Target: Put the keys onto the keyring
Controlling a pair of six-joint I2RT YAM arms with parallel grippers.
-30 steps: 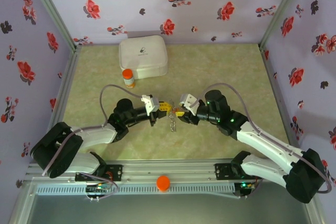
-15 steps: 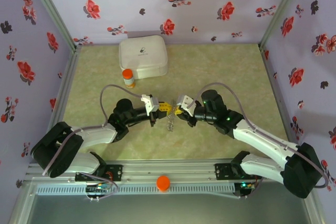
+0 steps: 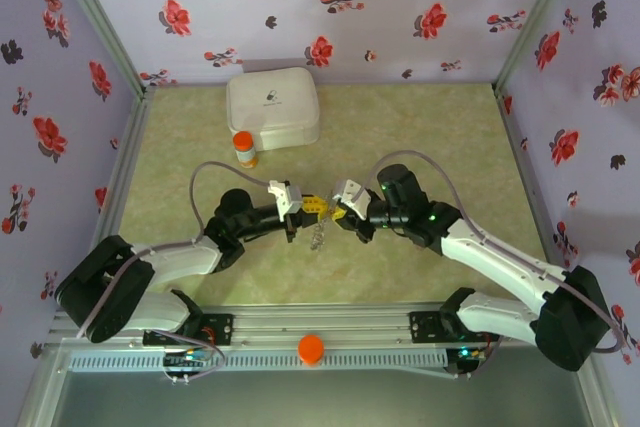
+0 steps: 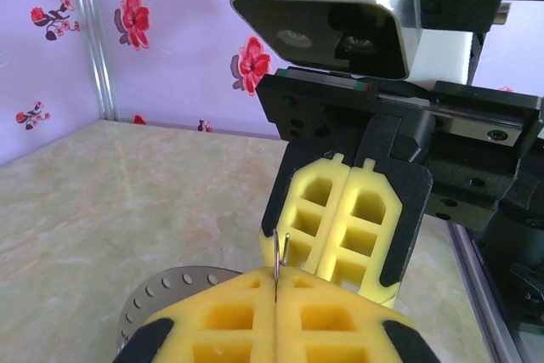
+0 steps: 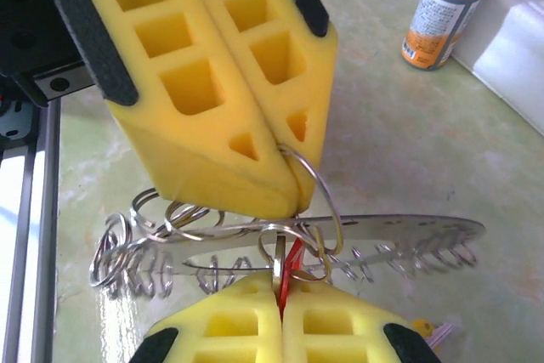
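The keyring (image 3: 318, 235) hangs between my two grippers, well above the table. In the right wrist view it is a thin perforated metal plate (image 5: 399, 231) strung with several small wire rings. My left gripper (image 3: 311, 206) is shut on one larger wire ring (image 5: 321, 184) of it, and that wire pokes up from the shut pads (image 4: 276, 276). My right gripper (image 3: 338, 214) faces it tip to tip and is shut (image 5: 280, 291) on a key with a red tag (image 5: 291, 263), which sits inside the wire ring. A small yellow piece (image 5: 422, 329) shows at the lower right.
An orange-capped bottle (image 3: 244, 149) stands behind the left arm, next to a white case (image 3: 272, 107) at the back. Flowered walls close in the table (image 3: 450, 137) on three sides. An orange cap (image 3: 311, 348) lies on the front rail.
My right gripper has closed and moved left, up against the left gripper's tips. The hanging keyring has drifted slightly left. The left arm has barely moved.
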